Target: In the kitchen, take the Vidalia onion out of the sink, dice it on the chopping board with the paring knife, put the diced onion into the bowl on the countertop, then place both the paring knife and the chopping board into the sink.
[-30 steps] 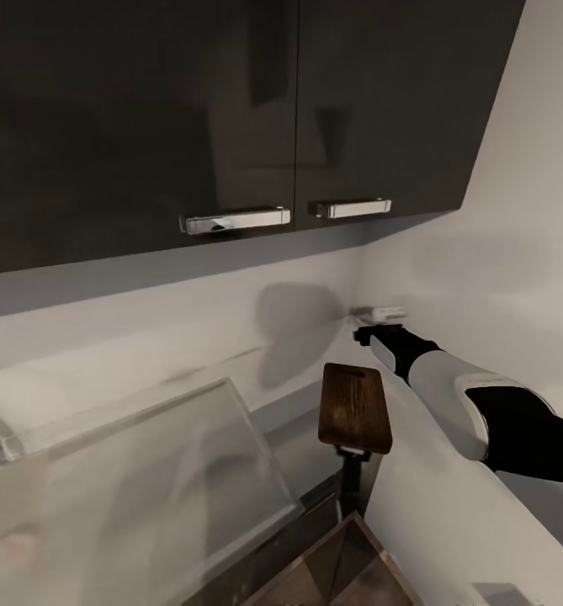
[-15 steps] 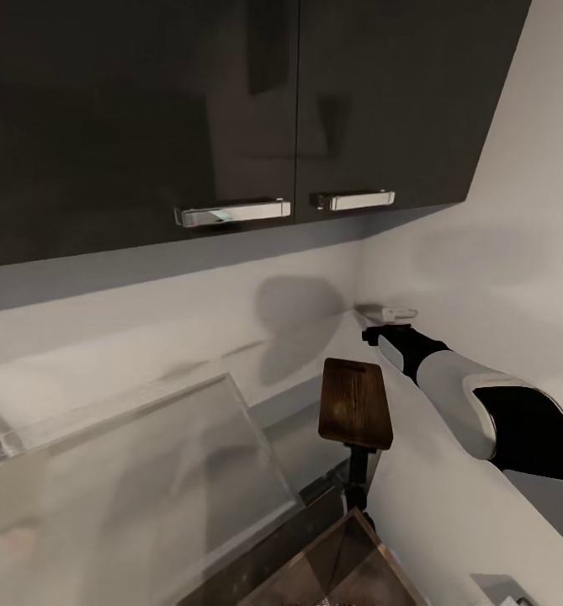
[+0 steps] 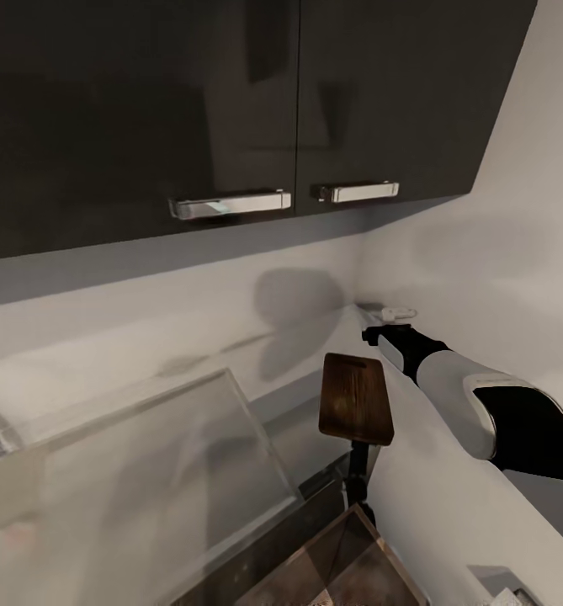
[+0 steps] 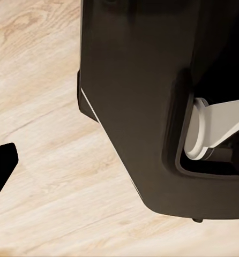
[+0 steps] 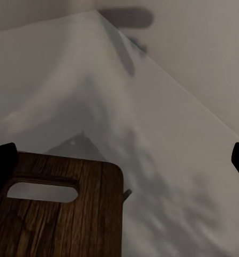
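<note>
1. Left pincer: in the left wrist view one dark fingertip (image 4: 0,170) hangs over a pale wood floor (image 4: 39,96) beside the robot's black base (image 4: 146,96); its opening cannot be judged.
2. Wall cabinets (image 3: 231,101) with chrome bar handles (image 3: 229,203) hang above the grey worktop (image 3: 449,505).
3. Chopping board (image 3: 355,398): raised clear of the worktop, near the corner wall, handle hole (image 5: 42,191) away from the robot.
4. Right pincer (image 5: 119,160): fingers spread wide, board between them; grip cannot be confirmed.
</note>
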Robot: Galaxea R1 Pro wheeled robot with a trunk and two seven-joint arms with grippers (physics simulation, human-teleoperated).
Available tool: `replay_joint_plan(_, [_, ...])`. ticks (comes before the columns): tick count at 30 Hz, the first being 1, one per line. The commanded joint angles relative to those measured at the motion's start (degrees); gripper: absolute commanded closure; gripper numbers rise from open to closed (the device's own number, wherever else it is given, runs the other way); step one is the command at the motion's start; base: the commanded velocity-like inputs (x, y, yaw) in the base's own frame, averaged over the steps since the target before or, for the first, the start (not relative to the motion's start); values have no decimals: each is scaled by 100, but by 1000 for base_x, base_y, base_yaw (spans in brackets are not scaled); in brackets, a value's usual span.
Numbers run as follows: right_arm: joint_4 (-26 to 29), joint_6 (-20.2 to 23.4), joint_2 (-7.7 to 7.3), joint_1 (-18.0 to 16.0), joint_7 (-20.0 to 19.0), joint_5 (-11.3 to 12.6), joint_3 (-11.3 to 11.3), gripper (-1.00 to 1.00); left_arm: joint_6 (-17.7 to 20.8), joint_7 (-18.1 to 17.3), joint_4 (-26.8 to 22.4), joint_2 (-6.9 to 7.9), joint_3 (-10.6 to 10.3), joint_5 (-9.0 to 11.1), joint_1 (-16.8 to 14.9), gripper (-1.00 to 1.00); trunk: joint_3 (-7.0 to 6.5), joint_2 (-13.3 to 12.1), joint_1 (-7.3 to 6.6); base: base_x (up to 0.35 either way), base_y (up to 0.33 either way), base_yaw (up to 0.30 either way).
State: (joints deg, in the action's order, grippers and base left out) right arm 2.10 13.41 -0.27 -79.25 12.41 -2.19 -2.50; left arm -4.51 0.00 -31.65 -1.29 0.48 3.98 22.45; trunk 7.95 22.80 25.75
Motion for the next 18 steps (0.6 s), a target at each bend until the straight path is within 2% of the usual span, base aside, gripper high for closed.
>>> replay_joint_plan(1, [10, 48, 0, -3, 7, -24, -26, -100, -6, 0, -8, -2, 4, 42, 2, -100, 20, 12, 3, 0, 0, 0])
replay_joint_plan(18, [1, 40, -6, -3, 10, -31, -33, -100, -6, 3, 18, -3, 4, 42, 1, -100, 42, 12, 3, 0, 0, 0])
